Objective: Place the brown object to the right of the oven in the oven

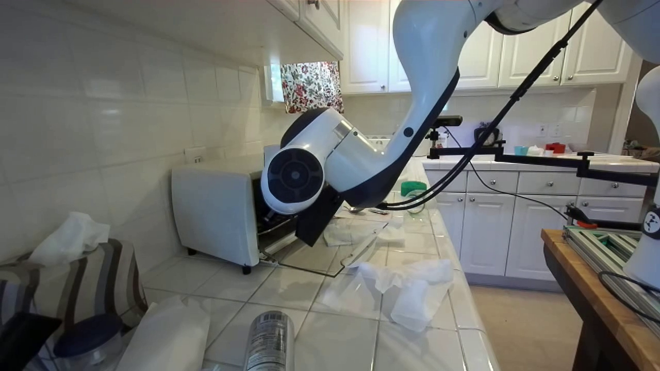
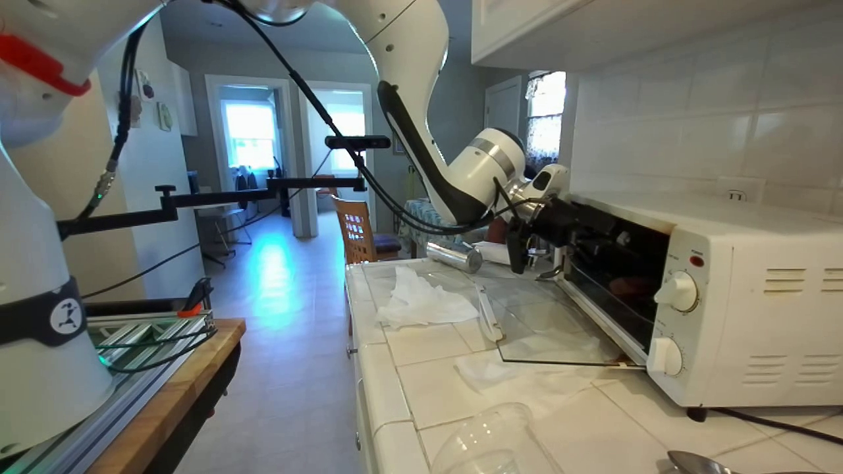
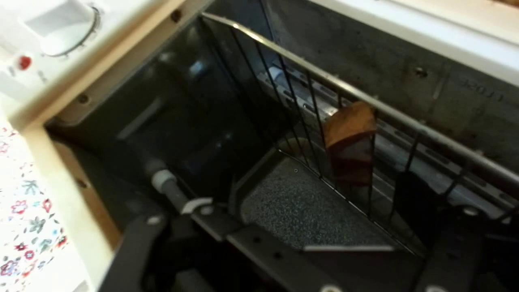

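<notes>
The white oven (image 1: 214,214) stands against the wall, also in an exterior view (image 2: 784,296). Its glass door (image 2: 553,322) is folded down over the counter. In the wrist view a brown object (image 3: 351,123), orange-brown on top with a dark red side, sits at the wire rack (image 3: 300,61) inside the oven. A reddish-brown patch (image 2: 629,286) shows dimly inside it in an exterior view. My gripper (image 3: 308,198) is in the oven opening (image 2: 602,240), its fingers spread apart, with the brown object beyond them and not between them. In an exterior view the arm hides the fingers.
Crumpled white sheets (image 1: 412,291) and a metal can (image 1: 269,340) lie on the counter before the oven. A clear bowl (image 2: 497,444) and a spoon (image 2: 698,462) are near its knob side. A wall cupboard (image 1: 206,26) hangs above. A green-topped container (image 1: 413,187) stands farther along.
</notes>
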### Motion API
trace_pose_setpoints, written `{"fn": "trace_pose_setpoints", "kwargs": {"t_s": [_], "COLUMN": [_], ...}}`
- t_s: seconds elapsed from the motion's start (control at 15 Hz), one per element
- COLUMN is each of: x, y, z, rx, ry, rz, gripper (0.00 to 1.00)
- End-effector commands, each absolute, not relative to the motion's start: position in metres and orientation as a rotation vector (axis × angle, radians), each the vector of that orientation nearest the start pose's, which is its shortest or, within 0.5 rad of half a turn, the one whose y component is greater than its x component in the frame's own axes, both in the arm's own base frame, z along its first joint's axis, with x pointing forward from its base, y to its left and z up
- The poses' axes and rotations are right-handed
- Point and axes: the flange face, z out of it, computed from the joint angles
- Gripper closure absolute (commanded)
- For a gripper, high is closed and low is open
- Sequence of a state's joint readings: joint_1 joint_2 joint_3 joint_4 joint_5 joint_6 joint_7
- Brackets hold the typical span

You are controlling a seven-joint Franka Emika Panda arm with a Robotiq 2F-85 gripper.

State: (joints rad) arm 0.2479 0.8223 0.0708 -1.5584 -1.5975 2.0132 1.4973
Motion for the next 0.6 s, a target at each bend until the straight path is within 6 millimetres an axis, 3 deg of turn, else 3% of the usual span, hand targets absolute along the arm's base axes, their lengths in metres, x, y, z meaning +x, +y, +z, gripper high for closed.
{"fn": "trace_pose_setpoints", "kwargs": {"t_s": [0.0,0.53], "x": [0.682,0.673], "y": [0.162,0.178], "z": [0.172,0.158], "rx": [1.935,1.699], "ry": [-0.134,-0.117], "rz": [0.954,0.971], "gripper": [0.0,0.0]}}
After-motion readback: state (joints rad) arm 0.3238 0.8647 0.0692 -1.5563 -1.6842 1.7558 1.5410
